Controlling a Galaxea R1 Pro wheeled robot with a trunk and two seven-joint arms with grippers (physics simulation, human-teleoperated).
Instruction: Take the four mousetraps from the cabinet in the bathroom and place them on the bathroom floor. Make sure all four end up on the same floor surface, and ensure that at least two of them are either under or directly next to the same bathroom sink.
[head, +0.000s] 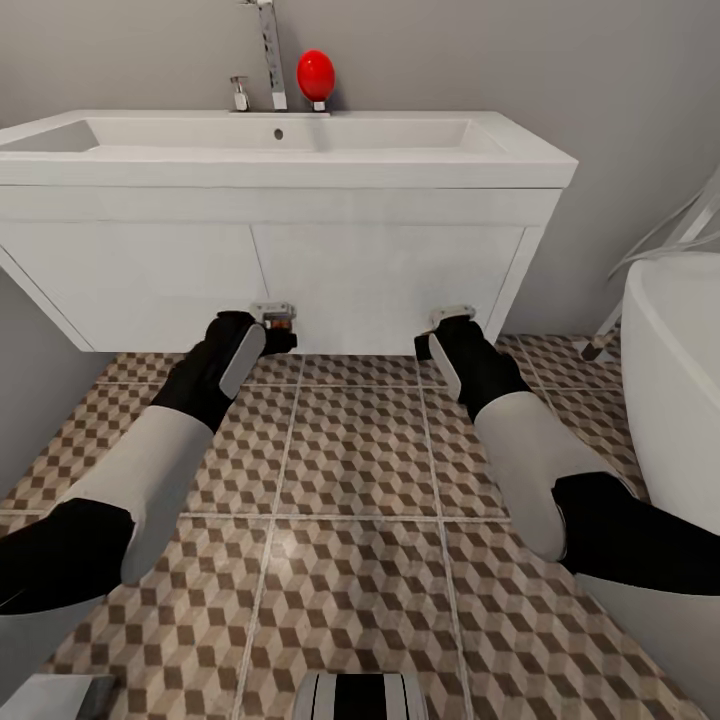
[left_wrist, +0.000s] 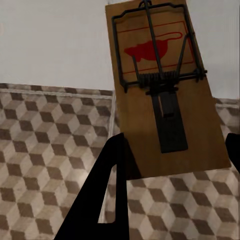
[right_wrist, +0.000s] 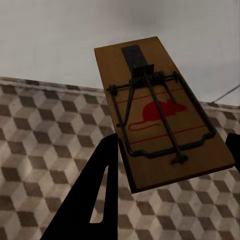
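I see both arms reaching forward over the cube-patterned brown and beige tiled floor (head: 350, 560). My left claw (head: 268, 338) is closed on a flat brown wooden mousetrap with a red mouse mark (left_wrist: 162, 90), held above the tiles. My right claw (head: 435, 340) grips a second such mousetrap (right_wrist: 160, 125). Both sit just before the white vanity sink unit (head: 280, 190). A red ball (head: 315, 74) rests beside the chrome faucet (head: 270, 50).

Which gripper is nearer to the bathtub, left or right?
Right. The right gripper sits low under the sink near the bathtub; the left gripper is farther across the bathroom floor.
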